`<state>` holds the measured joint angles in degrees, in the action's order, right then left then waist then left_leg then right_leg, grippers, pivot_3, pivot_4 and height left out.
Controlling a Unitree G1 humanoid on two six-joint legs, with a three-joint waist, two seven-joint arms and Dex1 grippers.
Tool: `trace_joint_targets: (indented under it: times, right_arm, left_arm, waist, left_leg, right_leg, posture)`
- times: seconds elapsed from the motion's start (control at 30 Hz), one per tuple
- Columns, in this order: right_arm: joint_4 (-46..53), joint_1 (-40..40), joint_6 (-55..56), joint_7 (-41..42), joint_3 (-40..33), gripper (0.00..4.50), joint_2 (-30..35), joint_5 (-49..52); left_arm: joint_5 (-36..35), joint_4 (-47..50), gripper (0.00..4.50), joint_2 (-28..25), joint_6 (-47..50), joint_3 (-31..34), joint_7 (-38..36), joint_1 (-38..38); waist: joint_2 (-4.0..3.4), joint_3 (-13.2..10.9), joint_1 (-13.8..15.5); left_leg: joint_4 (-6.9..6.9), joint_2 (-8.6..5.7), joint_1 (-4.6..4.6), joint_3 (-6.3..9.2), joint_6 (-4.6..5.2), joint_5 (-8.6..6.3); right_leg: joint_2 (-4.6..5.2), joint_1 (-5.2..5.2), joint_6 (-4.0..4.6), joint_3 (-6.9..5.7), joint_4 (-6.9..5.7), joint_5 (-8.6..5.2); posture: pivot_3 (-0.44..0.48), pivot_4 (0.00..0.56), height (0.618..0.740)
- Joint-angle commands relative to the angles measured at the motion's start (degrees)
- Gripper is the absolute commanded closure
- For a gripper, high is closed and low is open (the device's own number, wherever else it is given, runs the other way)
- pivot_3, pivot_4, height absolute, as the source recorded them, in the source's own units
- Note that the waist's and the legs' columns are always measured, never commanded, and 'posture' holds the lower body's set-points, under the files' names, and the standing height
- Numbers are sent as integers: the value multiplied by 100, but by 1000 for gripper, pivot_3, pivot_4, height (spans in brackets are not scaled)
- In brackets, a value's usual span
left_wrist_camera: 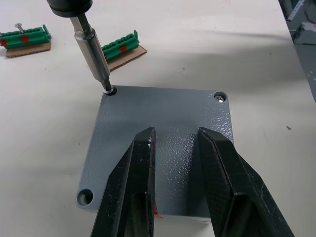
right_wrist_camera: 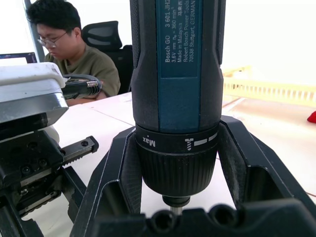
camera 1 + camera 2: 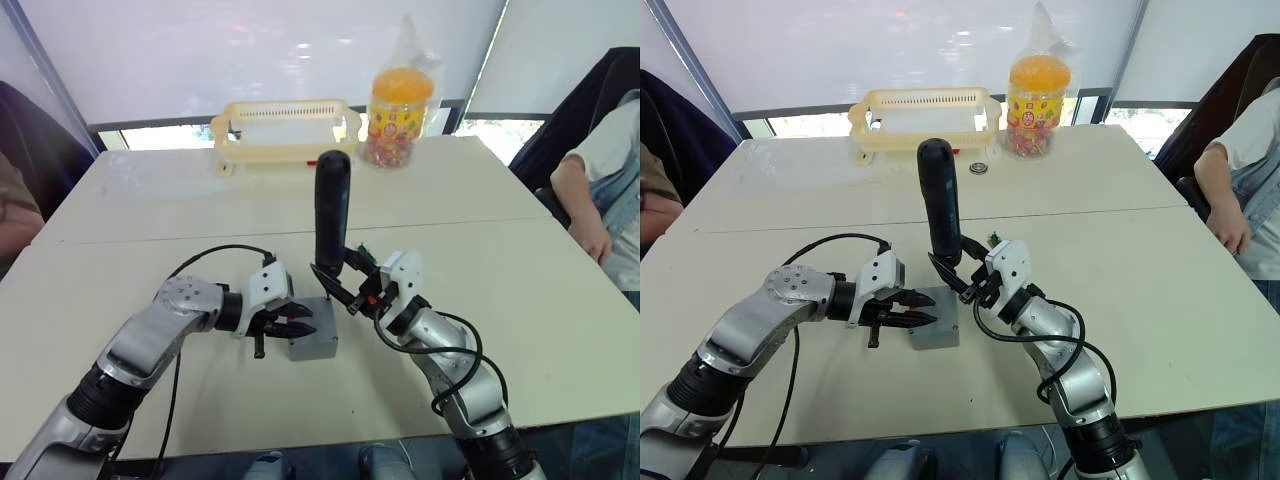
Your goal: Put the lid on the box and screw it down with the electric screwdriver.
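From the head camera I see the small grey square plastic box (image 3: 312,342) near the front edge of the pale table (image 3: 520,290), its thin flat grey textured lid (image 1: 163,143) already on top. My right gripper (image 3: 352,292) is clamped round the long black-and-dark-blue cylindrical electric screwdriver (image 3: 331,215), held upright over the box's far corner. My left gripper (image 3: 290,327) rests on the lid, fingers slightly apart, gripping nothing

Left wrist view: the pebbled lid fills the space under my two black ribbed fingers (image 1: 133,187); the metal bit sits in one corner screw hole. Two green toothed plastic strips on brown card (image 1: 121,45) lie just beyond

Right wrist view: black moulded fingers (image 2: 116,182) hug the screwdriver's collar
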<state>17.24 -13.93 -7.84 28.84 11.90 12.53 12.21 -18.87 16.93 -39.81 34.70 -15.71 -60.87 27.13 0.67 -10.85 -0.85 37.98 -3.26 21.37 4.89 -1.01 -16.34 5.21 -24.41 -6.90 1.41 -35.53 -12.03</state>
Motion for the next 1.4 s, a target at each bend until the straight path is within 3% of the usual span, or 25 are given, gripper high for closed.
trace_joint_targets:
  times: [0.03, 1.4]
  right_arm:
    - [-87, 150, -251, 55, 32, 2731, 99, -23]
    - [-259, 136, -525, 89, 78, 2731, 212, -61]
  left_arm:
    - [31, 23, 3181, -37, 29, -23, -14, -70]
    - [38, -71, 3181, -35, 143, -13, 68, -449]
  waist:
    - [0, 2, 0]
    - [2, 122, 4]
  left_leg:
    - [0, 0, 0, 0, 0, 0]
    - [-1, 8, -12, 5, 2, -1]
  right_leg:
    - [0, 0, 0, 0, 0, 0]
    - [0, 21, 12, -2, 13, -10]
  posture:
    - [0, 150, 740]
    - [0, 150, 740]
